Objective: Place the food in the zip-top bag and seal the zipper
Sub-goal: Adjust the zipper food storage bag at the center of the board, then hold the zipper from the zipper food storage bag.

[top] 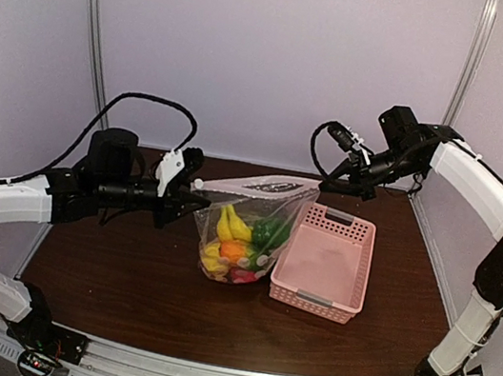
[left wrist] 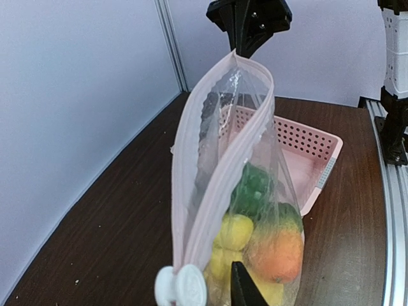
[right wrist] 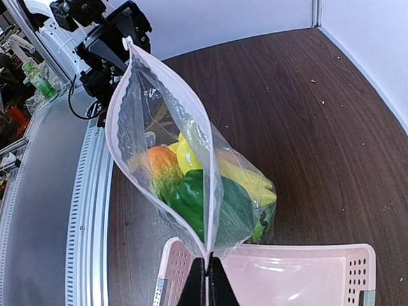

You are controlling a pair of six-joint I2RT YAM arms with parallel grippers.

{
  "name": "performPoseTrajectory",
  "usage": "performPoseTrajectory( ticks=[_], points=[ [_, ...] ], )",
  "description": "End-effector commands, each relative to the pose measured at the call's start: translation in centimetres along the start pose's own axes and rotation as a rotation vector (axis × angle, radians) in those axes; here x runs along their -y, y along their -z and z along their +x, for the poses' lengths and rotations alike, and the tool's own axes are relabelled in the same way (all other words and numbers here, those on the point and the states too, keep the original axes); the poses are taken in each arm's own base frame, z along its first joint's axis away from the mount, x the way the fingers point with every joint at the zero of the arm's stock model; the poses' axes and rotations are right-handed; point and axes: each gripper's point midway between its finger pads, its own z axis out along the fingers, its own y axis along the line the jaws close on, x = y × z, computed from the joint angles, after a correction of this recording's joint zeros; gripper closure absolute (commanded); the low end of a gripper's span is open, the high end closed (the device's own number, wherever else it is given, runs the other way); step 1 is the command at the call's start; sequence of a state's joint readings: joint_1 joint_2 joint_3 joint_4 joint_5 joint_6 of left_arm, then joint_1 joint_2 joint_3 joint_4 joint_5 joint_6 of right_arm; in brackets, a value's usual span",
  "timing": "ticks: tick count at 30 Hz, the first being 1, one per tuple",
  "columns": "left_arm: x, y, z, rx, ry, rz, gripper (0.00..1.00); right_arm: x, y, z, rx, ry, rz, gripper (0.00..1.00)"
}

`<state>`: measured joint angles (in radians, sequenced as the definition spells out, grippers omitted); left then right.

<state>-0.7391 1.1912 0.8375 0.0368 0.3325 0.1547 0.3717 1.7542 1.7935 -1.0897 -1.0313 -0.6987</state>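
While the zip-top bag (top: 260,191) hangs stretched betw. the two arms just left of the pink basket (top: 315,301), its bottom resting near the basket's left wall (touching or not, can't tell), the food (top: 238,239) sits inside it. Orange (left wrist: 277,252), green pepper (right wrist: 191,194), banana (top: 236,224) + other yellow pcs show thru the plastic; none seen loose in the basket. Zipper (left wrist: 220,178) not sealed: both strips bow apart along the whole mouth, and the slider (left wrist: 182,287) is parked at the end farthest from the basket. Right gripper (right wrist: 207,284), above the basket's back-left corner, has fingers pressed together, pinching the bag's mouth corner. Left gripper (top: 187,195), on the far side of the bag from the basket, sits right at the slider. One dark finger (left wrist: 245,287) shows beside it and the other is hidden, so can't tell if it is spread or clamped on the slider. Risks, my read: (1) if L has no firm hold on the slider, a pull toward the basket slips off and the mouth is left open; (2) if R's pinch gives under that pull, the bag goes slack, slumps, and top pcs could roll out; (3) strips bowed this wide, so the slider may jam or ride one track only unless the mouth is taut; (4) the food pile bulges the walls and may hold the strips apart; (5) a bag dragged sideways may snag the basket rim.
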Motion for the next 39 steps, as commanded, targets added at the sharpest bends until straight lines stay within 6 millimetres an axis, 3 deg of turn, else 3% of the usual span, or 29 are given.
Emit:
performPoseTrajectory(
  ticks=[1, 10, 18, 22, 29, 34, 35, 38, 39],
  points=[
    [-0.4, 1.0, -2.2, 0.091, 0.012, -0.023, 0.81, 0.1, -0.4, 0.2, -0.005, -0.026, -0.01, 1.0],
    [-0.5, 0.8, -1.2, 0.05, 0.032, -0.029, 0.95, 0.4, -0.3, 0.1, -0.009, -0.022, 0.006, 1.0],
    [-1.2, 2.1, -1.1, 0.06, 0.025, -0.102, 0.95, 0.7, -0.4, 0.3, -0.017, -0.018, 0.016, 1.0],
    [-1.4, 2.1, -0.7, 0.044, 0.036, -0.115, 0.89, 0.6, -0.4, 0.2, -0.013, -0.019, 0.012, 1.0],
    [-1.4, 2.3, -0.7, 0.048, 0.022, -0.119, 0.99, 0.7, -0.4, 0.2, -0.012, -0.021, 0.015, 1.0],
    [-1.2, 2.7, -1.3, 0.073, 0.014, -0.113, 1.0, 1.1, -0.3, 0.5, -0.041, -0.004, 0.041, 1.0],
    [-1.1, 2.9, -1.6, 0.086, 0.01, -0.108, 1.0, 1.1, 0.0, 0.3, -0.049, 0.011, 0.047, 0.92],
    [-0.3, 2.7, -2.5, 0.111, 0.007, -0.054, 1.0, 0.1, 0.6, -1.4, -0.061, 0.077, 0.064, 0.54],
    [-0.1, 2.6, -2.7, 0.113, 0.009, -0.038, 1.0, -0.4, 0.7, -2.2, -0.059, 0.108, 0.08, 0.47]
  ],
)
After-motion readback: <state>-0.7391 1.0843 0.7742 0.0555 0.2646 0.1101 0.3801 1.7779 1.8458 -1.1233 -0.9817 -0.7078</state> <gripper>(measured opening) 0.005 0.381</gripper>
